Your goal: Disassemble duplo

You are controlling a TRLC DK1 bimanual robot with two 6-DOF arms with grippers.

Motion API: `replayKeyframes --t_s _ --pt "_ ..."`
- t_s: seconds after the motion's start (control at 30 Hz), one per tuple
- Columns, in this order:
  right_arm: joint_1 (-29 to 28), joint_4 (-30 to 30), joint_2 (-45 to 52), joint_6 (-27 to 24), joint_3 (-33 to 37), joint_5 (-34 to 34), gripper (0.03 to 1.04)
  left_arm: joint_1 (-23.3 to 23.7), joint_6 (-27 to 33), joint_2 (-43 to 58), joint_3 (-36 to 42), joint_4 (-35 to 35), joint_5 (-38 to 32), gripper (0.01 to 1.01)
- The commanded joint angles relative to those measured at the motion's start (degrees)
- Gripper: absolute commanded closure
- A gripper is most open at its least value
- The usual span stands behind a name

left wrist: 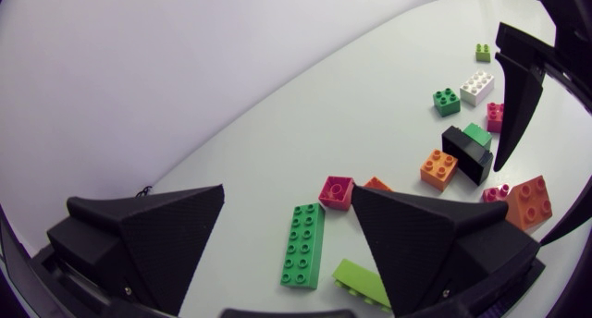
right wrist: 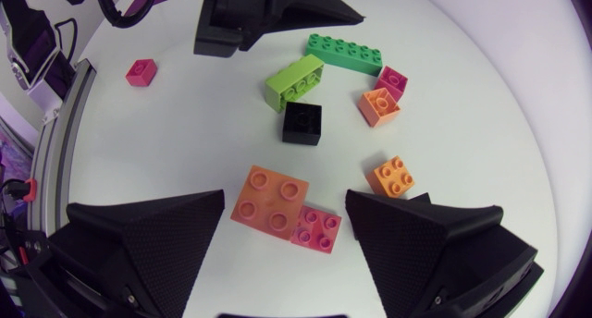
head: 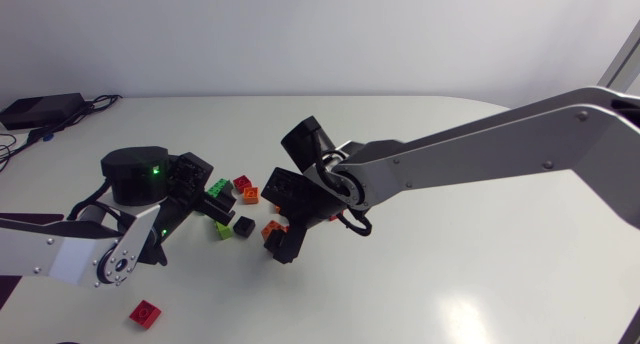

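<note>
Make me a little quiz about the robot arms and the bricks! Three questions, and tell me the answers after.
1. True or false: the right gripper is shut on the black brick.
2. What colour is the long brick lying on the table between the left gripper fingers? A red, B green, C white.
3. Fill the gap: in the right wrist view, the big orange brick sits right against a ___ brick.

Key
1. False. The right gripper is open, and the black brick lies ahead of it, untouched.
2. B.
3. Pink.
</note>
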Motion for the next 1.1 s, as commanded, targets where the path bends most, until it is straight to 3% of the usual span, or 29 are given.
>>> replayKeyframes --t_s 0.0,0.1,0.2,0.3,0.57,0.87,1.07 --pt "0.42 0.44 1.80 1.37 1.33 0.17 0.26 -0.73 -0.72 -0.81 -0.40 0.83 0.19 0.070" --pt "0.42 0.62 2.15 1.73 1.86 0.08 0.42 -0.99 -0.72 -0.28 -0.05 0.83 0.19 0.070" --pt "0.16 1.06 2.42 1.29 2.12 -0.01 0.49 -1.17 -1.16 -0.72 0.22 -0.05 0.99 0.070" --pt "-0.28 0.97 2.86 1.11 2.73 -0.89 0.65 -1.43 -1.34 -1.51 0.13 -1.10 2.22 0.072" --pt "-3.71 -1.23 2.68 2.08 3.96 -7.39 0.69 -2.31 -0.90 -1.68 -0.31 -1.19 2.22 0.072" --pt "-14.26 -1.84 0.40 11.22 6.07 -26.55 0.71 -2.40 -0.81 -4.41 -1.54 -1.01 2.22 0.072" --pt "-21.99 4.92 -0.57 22.91 5.02 -49.67 0.71 -4.33 -0.11 -6.43 -3.39 -0.14 2.22 0.070"
